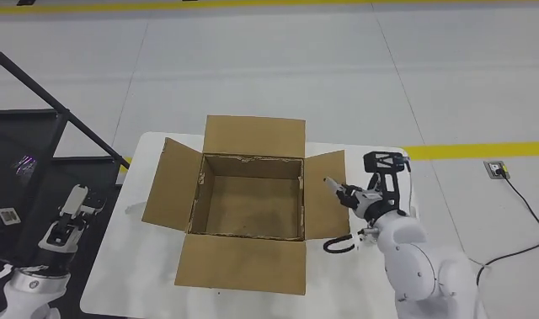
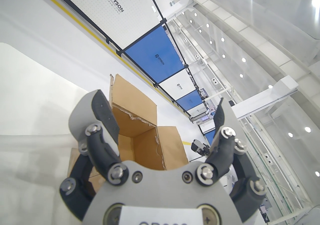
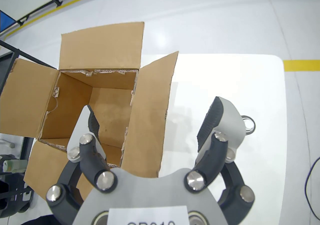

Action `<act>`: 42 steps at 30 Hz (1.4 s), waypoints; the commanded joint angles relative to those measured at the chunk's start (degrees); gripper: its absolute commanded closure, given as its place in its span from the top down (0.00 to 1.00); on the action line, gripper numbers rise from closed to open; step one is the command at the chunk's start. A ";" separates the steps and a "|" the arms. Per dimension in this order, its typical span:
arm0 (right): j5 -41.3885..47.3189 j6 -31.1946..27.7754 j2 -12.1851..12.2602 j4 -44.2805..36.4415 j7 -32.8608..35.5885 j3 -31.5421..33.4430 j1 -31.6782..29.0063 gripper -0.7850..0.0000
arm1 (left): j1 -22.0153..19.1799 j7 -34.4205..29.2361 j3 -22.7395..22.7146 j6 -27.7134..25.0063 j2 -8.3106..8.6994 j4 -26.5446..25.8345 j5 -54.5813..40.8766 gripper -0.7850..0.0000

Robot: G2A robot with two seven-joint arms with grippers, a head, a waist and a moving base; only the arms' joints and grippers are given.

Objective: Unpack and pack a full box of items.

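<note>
An open cardboard box (image 1: 253,135) stands in the middle of the white table (image 1: 126,268), all flaps folded out and its inside bare. My right gripper (image 1: 337,189) hovers at the outer edge of the box's right flap. In the right wrist view this gripper (image 3: 152,121) is open with nothing between its fingers, and the box (image 3: 100,46) lies just beyond it. My left gripper (image 1: 76,199) sits off the table's left edge. It (image 2: 162,113) is open and holds nothing, tilted up toward the box (image 2: 135,103).
A black frame (image 1: 34,151) stands left of the table. A black cable loop (image 1: 337,245) hangs from the right arm, and a small metal ring (image 3: 248,124) sits near the right fingers. A floor socket (image 1: 495,168) and cable lie to the right.
</note>
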 commanded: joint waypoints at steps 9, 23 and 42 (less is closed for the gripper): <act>10.51 -5.61 0.35 12.67 5.41 0.92 7.63 1.00 | 2.07 1.26 -1.30 -0.77 -0.08 0.54 -0.55 1.00; 12.23 -6.45 0.54 17.33 5.62 -4.13 11.58 1.00 | 2.41 0.92 -0.19 -1.09 -0.02 -0.16 -0.32 1.00; -3.55 -0.52 2.14 -1.24 7.84 -3.37 1.31 1.00 | 1.83 -2.41 2.46 -1.12 0.28 -1.77 0.39 1.00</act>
